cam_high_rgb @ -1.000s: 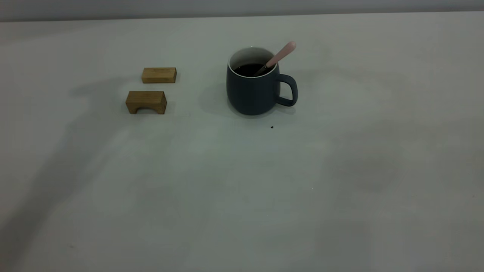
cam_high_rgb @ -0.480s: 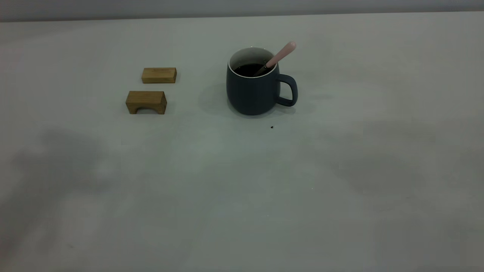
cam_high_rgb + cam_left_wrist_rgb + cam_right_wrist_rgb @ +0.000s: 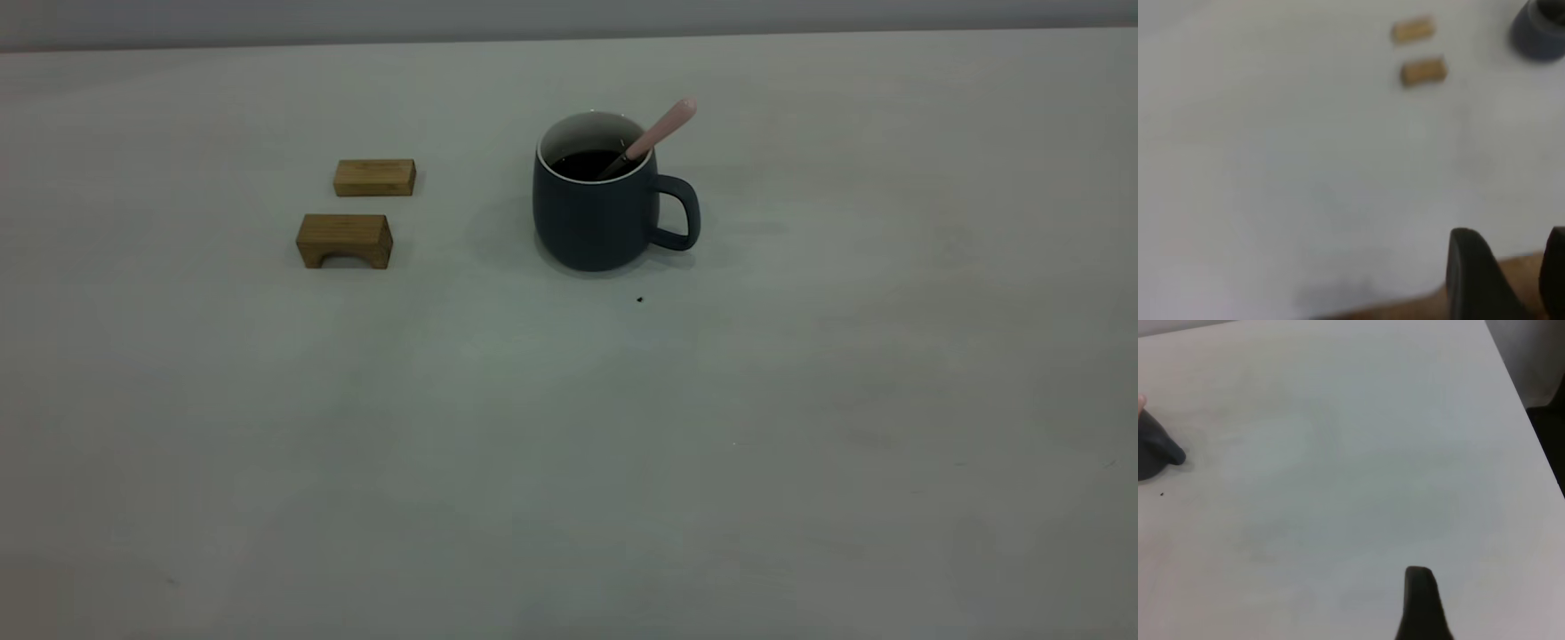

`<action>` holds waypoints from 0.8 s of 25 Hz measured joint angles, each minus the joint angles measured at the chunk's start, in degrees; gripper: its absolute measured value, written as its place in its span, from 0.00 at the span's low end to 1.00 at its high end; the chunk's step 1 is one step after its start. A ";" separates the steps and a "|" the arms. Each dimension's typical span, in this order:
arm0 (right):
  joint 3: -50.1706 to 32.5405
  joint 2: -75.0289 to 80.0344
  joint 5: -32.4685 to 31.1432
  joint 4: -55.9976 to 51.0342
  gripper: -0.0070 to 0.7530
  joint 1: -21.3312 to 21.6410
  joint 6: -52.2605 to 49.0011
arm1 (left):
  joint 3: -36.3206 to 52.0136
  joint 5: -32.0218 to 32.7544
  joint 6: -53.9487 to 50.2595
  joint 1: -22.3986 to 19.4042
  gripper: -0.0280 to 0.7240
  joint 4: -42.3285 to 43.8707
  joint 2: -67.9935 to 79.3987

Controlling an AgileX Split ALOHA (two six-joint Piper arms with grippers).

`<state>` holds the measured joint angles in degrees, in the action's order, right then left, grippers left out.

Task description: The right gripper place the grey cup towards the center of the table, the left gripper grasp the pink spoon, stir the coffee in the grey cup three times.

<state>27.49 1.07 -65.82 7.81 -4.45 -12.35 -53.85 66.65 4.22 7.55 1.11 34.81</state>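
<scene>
The grey cup [image 3: 594, 218] stands upright on the table [image 3: 569, 462], a little back of the middle, its handle pointing right. Dark coffee [image 3: 582, 164] fills it. The pink spoon [image 3: 662, 129] leans in the cup, handle up and to the right over the rim. No arm shows in the exterior view. My left gripper [image 3: 1513, 267] hovers open and empty over the table's near edge, far from the cup [image 3: 1538, 30]. My right gripper [image 3: 1421, 600] is over bare table, well away from the cup [image 3: 1155, 453].
Two wooden blocks lie left of the cup: a flat one [image 3: 374, 177] and an arched one [image 3: 344, 240] in front of it. A tiny black speck [image 3: 639, 300] sits just before the cup. The table's right edge [image 3: 1528, 413] drops off to dark floor.
The arm shadows that lay on the table's left and right have faded away. The cup, spoon and blocks have not moved.
</scene>
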 joint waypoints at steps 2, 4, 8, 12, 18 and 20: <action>0.00 0.00 -0.05 0.00 0.76 0.00 0.00 | 6.43 -0.41 0.00 -1.35 0.45 0.00 -6.34; 0.00 0.00 -0.05 0.00 0.76 0.00 0.00 | 12.99 -1.61 0.06 -2.53 0.45 -0.36 -12.40; 0.00 0.00 0.00 0.00 0.76 0.00 0.00 | 23.14 -2.11 -0.06 -6.02 0.45 -1.50 -24.16; 0.00 0.00 0.00 0.00 0.76 0.00 0.00 | 25.64 -1.74 -0.10 -8.65 0.45 -2.73 -31.55; 0.00 0.00 -0.06 0.00 0.76 0.00 0.00 | 25.92 -1.81 -0.10 -8.78 0.45 -3.04 -35.88; 0.00 0.00 -0.06 0.00 0.76 0.00 0.00 | 25.92 -1.81 -0.10 -8.78 0.45 -3.10 -35.88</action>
<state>27.49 1.07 -65.88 7.81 -4.45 -12.35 -27.93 64.84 4.12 -1.23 -1.99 -1.06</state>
